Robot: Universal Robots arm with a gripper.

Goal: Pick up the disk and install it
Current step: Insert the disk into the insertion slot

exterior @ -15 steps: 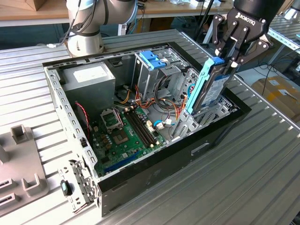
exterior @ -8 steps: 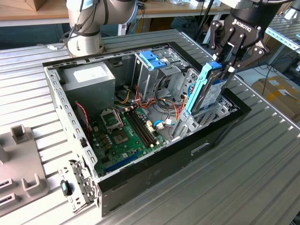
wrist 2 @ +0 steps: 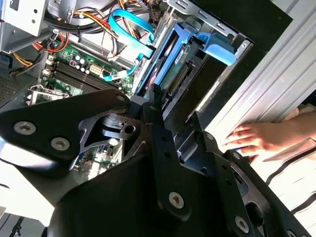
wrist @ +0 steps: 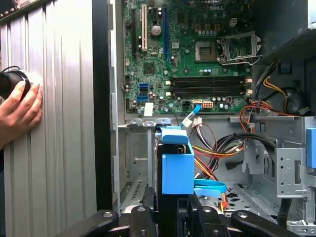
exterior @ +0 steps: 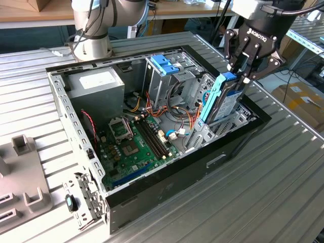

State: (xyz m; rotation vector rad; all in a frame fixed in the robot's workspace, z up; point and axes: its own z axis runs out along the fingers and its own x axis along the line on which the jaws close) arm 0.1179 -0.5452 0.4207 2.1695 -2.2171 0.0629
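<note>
Exterior view: claw [exterior: 242,72] grips disk [exterior: 225,101] upright, partway inside case [exterior: 167,185].

One grey robot arm [exterior: 93,25] ends in one black gripper [exterior: 242,76] with two fingers [exterior: 237,61]. One ribbed metal bench [exterior: 263,192] carries one open black-and-grey metal computer case [exterior: 167,177]. The case holds:

- one green motherboard [exterior: 131,147] with one square processor socket [exterior: 120,129]
- one large grey metal box with a white label [exterior: 96,83]
- one small blue plastic bracket with ridged tabs [exterior: 164,63]

There is one flat rectangular metal disk [exterior: 225,98] in a light-blue plastic rail frame. The second wrist view adds one flat light-blue cable [wrist 2: 128,29]. The first wrist view adds one person's hand [wrist: 19,106]. One grey tray with several raised parts completes the count.
</note>
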